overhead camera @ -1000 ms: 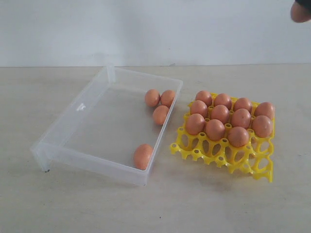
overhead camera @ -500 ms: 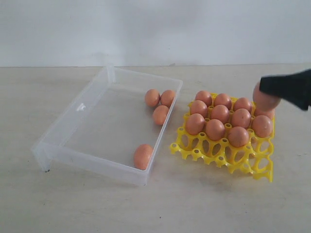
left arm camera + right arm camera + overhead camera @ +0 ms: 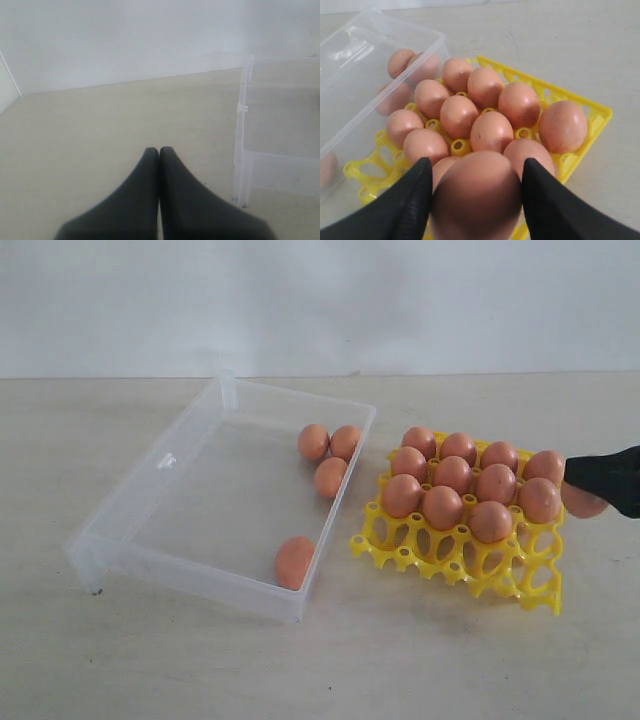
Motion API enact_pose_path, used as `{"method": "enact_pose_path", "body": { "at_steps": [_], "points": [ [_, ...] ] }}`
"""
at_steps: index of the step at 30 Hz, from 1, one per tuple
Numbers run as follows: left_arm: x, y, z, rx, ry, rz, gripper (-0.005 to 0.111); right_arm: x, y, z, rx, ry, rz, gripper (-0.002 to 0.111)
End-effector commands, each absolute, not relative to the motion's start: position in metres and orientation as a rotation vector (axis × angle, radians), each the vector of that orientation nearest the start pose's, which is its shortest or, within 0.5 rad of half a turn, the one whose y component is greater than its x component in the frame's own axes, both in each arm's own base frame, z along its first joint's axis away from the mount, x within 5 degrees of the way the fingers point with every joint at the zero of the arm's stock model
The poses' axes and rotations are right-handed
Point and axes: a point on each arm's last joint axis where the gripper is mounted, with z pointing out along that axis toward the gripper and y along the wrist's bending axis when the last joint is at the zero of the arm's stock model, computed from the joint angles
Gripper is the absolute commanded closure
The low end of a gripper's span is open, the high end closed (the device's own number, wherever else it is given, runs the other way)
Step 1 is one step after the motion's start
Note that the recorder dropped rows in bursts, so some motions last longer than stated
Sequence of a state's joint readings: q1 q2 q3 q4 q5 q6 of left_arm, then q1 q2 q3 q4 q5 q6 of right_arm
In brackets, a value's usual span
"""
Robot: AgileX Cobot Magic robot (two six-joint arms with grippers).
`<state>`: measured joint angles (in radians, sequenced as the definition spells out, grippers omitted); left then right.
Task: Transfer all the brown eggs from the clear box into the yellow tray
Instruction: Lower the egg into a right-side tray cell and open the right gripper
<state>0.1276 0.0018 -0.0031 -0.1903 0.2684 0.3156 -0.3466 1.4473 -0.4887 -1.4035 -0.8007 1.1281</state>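
The table (image 3: 200, 660) is stretching across the whole lower scene, pale beige and matte, showing faint grainy streaks and a few light scuffs. Behind it the wall (image 3: 320, 300) is rising plain and off-white, meeting the table's far edge in a straight horizontal line. A tiny dark speck (image 3: 352, 372) is sitting right on that line. In the left wrist view, a thin dark seam (image 3: 10, 72) is slanting down the wall to the table

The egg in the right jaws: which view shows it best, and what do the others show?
The right wrist view: the egg fills the foreground, gripped between both jaws. The exterior view shows only part, peeking below the jaws; the left wrist view misses it.
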Motion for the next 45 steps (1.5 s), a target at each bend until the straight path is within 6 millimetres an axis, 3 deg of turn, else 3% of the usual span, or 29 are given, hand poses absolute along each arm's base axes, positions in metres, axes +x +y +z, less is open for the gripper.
{"method": "enact_pose_path", "body": {
  "at_steps": [1, 6, 9, 15, 25, 33, 41, 45],
  "points": [
    [0.055, 0.002, 0.19, 0.029, 1.74, 0.137, 0.111, 0.24, -0.017, 0.192, -0.246, 2.048, 0.57, 0.109],
    [0.055, 0.002, 0.19, 0.029, 1.74, 0.137, 0.111, 0.249, -0.016, 0.173, -0.193, 2.077, 0.606, 0.109],
    [0.055, 0.002, 0.19, 0.029, 1.74, 0.137, 0.111, 0.256, -0.004, 0.16, -0.296, 2.07, 0.634, 0.109],
    [0.055, 0.002, 0.19, 0.029, 1.74, 0.137, 0.111, 0.262, 0.005, 0.146, -0.375, 2.177, 0.498, 0.109],
    [0.055, 0.002, 0.19, 0.029, 1.74, 0.137, 0.111, 0.265, 0.001, 0.147, -0.395, 2.144, 0.422, 0.109],
    [0.055, 0.002, 0.19, 0.029, 1.74, 0.137, 0.111, 0.269, 0.004, 0.135, -0.416, 2.128, 0.472, 0.109],
    [0.055, 0.003, 0.19, 0.029, 1.738, 0.138, 0.111, 0.27, 0.003, 0.135, -0.415, 2.116, 0.449, 0.109],
    [0.055, 0.003, 0.19, 0.029, 1.738, 0.138, 0.111, 0.27, 0.003, 0.135, -0.425, 2.118, 0.439, 0.094]
  ]
}}
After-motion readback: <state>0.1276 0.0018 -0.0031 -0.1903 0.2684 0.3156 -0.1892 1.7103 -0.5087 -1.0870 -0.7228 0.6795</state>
